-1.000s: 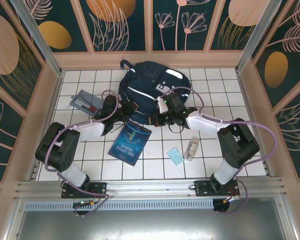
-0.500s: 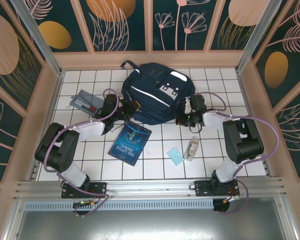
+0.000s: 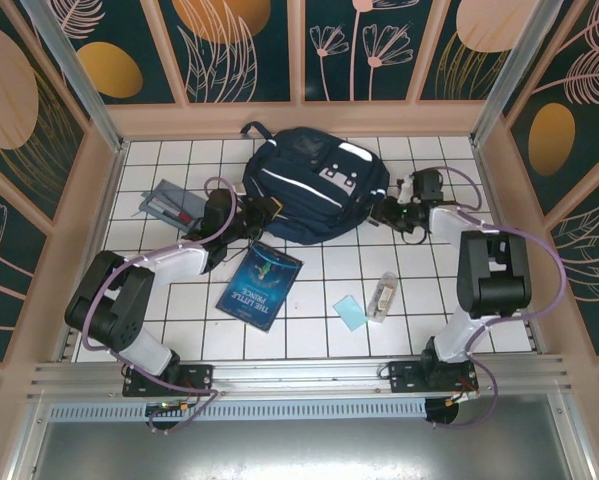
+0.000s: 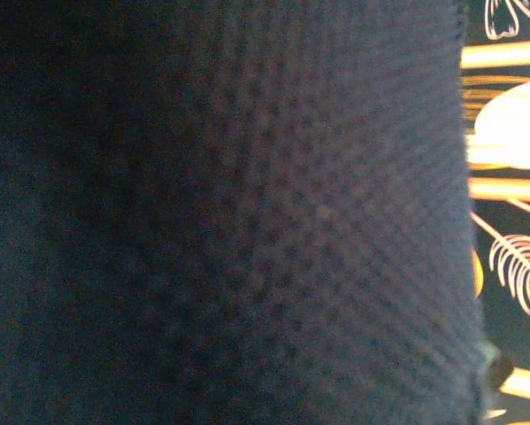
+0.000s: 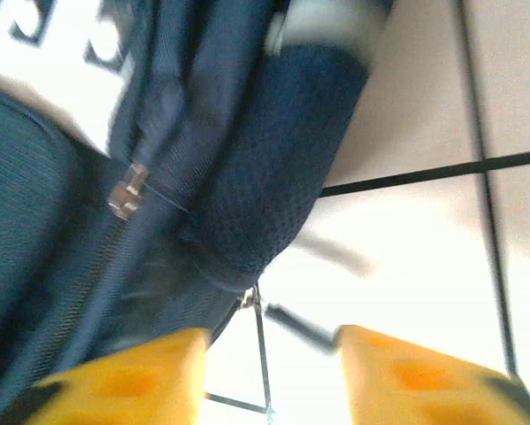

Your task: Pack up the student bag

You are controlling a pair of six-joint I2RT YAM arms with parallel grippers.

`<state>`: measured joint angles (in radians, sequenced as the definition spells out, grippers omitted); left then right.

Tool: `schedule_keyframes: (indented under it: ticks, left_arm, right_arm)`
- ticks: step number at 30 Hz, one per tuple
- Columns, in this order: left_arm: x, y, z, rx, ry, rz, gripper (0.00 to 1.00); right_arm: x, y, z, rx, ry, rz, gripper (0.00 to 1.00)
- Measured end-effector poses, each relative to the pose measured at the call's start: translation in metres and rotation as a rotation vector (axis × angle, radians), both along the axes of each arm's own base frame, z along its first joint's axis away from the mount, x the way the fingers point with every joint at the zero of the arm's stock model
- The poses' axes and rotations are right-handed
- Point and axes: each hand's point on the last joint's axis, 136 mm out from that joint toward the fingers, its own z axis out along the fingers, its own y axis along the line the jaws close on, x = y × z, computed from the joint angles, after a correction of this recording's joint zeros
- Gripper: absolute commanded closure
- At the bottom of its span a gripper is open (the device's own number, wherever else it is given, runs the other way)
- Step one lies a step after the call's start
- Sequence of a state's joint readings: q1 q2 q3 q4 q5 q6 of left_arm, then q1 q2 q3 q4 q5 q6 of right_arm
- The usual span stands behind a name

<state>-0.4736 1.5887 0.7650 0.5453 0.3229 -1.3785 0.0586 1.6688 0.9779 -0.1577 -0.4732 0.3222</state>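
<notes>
Lying on the counter [image 3: 449, 160], the student bag [image 3: 314, 185] was touched by the left gripper [image 3: 264, 212], whose opening could not be told; the right gripper [image 5: 269, 354] was held parted and empty beside it.

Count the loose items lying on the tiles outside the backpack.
4: grey pouch left of the backpack, blue book on its near side, light-blue card and small clear item to the near right. The backpack may hide more.
</notes>
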Motion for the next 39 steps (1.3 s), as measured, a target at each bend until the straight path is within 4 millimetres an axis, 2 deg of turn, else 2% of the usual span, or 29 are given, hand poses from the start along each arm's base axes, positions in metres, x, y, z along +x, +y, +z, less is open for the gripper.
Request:
schedule_keyframes:
  ticks: [3, 7, 9, 10, 13, 17, 20, 22, 25, 28, 32, 34, 37, 39]
  left_arm:
    - [0.001, -0.006, -0.004, -0.021, -0.001, 0.027, 0.93]
    - [0.006, -0.029, -0.014, -0.051, -0.006, 0.05, 0.89]
    - [0.011, -0.046, -0.02, -0.067, -0.007, 0.056, 0.81]
    - [0.013, -0.056, -0.022, -0.074, -0.009, 0.057, 0.68]
    - [0.011, -0.09, -0.024, -0.114, -0.013, 0.024, 0.02]
    - [-0.002, -0.14, -0.009, -0.15, -0.024, -0.088, 0.01]
    - [-0.015, -0.155, 0.003, -0.116, -0.058, -0.154, 0.02]
    - [-0.022, -0.148, 0.004, -0.051, -0.074, -0.169, 0.02]
    - [-0.033, -0.12, 0.007, 0.1, -0.103, -0.165, 0.02]
    - [-0.04, -0.085, 0.015, 0.263, -0.15, -0.152, 0.01]
    - [-0.039, -0.032, 0.019, 0.444, -0.187, -0.107, 0.01]
    - [-0.038, -0.006, 0.011, 0.506, -0.176, -0.084, 0.02]
    - [-0.039, 0.038, -0.016, 0.612, -0.113, -0.047, 0.02]
    - [-0.042, 0.056, -0.033, 0.661, -0.07, -0.039, 0.01]
  right_arm:
    - [-0.016, -0.01, 0.029, 0.012, -0.057, -0.036, 0.01]
    - [-0.037, -0.01, 0.072, 0.032, -0.163, -0.04, 0.01]
    - [-0.046, -0.012, 0.085, 0.05, -0.195, -0.053, 0.01]
    - [-0.049, -0.016, 0.09, 0.063, -0.205, -0.065, 0.01]
    - [-0.055, -0.031, 0.096, 0.099, -0.207, -0.113, 0.01]
    - [-0.062, -0.041, 0.088, 0.114, -0.187, -0.146, 0.01]
    - [-0.075, -0.034, 0.068, 0.147, -0.128, -0.143, 0.01]
    - [-0.088, -0.025, 0.051, 0.155, -0.081, -0.14, 0.01]
    - [-0.111, 0.002, 0.034, 0.143, -0.033, -0.095, 0.03]
    - [-0.13, 0.034, 0.034, 0.151, -0.029, -0.035, 0.08]
    - [-0.146, 0.076, 0.041, 0.178, -0.037, 0.024, 0.11]
    - [-0.154, 0.097, 0.038, 0.164, -0.037, 0.051, 0.12]
    - [-0.174, 0.136, 0.023, 0.124, 0.008, 0.127, 0.19]
    - [-0.181, 0.159, 0.011, 0.091, 0.044, 0.166, 0.21]
